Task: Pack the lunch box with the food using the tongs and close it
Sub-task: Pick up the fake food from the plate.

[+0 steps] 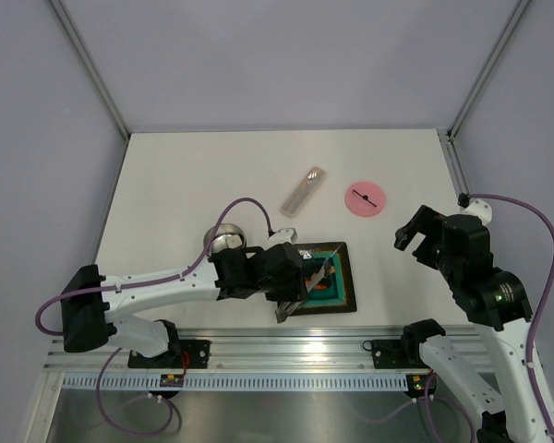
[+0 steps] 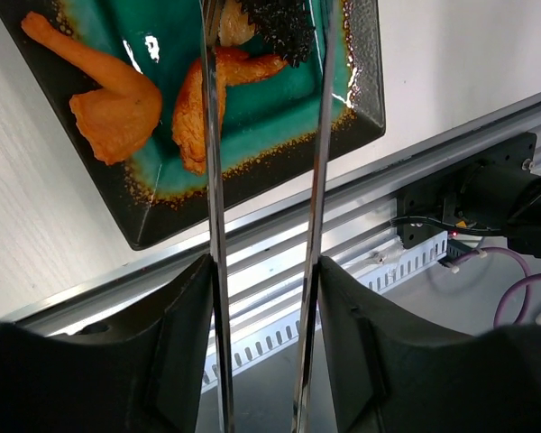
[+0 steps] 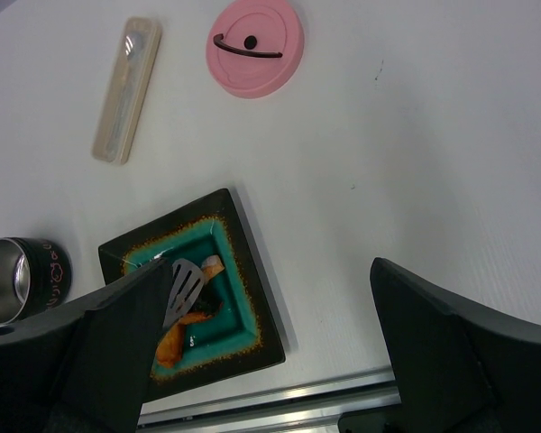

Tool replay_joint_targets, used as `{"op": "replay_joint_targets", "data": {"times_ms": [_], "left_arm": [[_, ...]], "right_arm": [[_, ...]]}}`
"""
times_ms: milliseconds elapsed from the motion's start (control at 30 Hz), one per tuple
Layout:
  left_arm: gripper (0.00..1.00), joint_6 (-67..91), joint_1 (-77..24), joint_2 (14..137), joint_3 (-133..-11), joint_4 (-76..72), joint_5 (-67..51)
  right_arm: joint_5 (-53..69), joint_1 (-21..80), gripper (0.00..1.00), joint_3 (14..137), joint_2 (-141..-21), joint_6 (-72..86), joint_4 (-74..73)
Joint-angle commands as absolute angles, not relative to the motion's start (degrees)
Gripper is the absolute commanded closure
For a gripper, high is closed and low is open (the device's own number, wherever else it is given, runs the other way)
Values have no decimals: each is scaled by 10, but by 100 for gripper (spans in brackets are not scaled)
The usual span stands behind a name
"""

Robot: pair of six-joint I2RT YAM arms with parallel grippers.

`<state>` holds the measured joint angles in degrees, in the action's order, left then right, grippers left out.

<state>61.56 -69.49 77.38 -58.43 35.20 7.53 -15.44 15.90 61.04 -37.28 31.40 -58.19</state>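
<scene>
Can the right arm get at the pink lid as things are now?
Probably yes. The pink lid lies alone on the table, handle up, nothing on or against it. The right gripper hangs open and empty near it; the left gripper holds the tongs over the plate, well clear.

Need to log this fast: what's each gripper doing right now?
Left gripper: closed on the tongs.
Right gripper: open, holding nothing.
</scene>
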Motion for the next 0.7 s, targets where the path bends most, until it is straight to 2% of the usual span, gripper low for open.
{"op": "replay_joint_targets", "data": {"times_ms": [0, 200, 467, 667], "left_arm": [[54, 623, -693, 740, -590, 335, 73], [66, 621, -693, 730, -600, 351, 86], [91, 616, -693, 730, -606, 352, 86], [100, 591, -693, 726, -640, 370, 92]], "right_arm": [[-152, 159, 1, 607, -370, 321, -574], [-148, 160, 0, 603, -372, 323, -570], [-146, 159, 1, 600, -372, 323, -568], [-147, 159, 1, 599, -372, 323, -569]]}}
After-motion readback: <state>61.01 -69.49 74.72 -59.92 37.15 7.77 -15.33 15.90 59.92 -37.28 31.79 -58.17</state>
